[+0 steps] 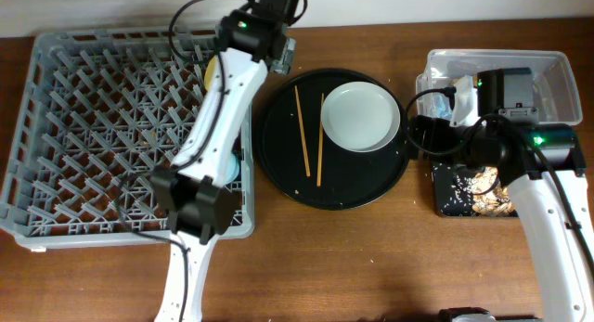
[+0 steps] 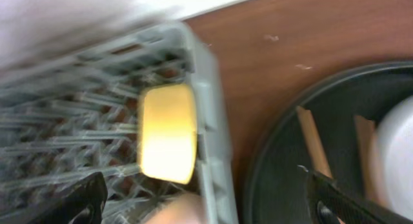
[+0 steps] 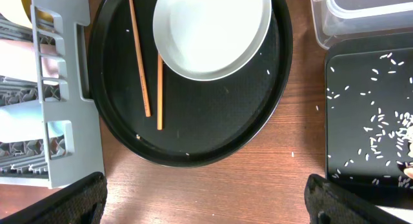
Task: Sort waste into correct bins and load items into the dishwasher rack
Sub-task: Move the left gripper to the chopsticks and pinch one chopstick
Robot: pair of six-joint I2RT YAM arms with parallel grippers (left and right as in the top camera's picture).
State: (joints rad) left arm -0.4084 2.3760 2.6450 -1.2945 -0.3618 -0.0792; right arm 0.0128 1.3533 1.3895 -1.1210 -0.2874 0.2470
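Just inside the right wall of the dishwasher rack (image 2: 213, 108), the yellow bowl (image 2: 168, 133) sits propped for washing, left claw (image 2: 206, 201) released nearby.

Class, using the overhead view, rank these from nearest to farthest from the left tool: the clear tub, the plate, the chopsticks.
1. The chopsticks: on the left half of the round black tray, just below and right of the left tool.
2. The plate: on the tray's right half, beyond the chopsticks.
3. The clear tub: at the far right of the view.
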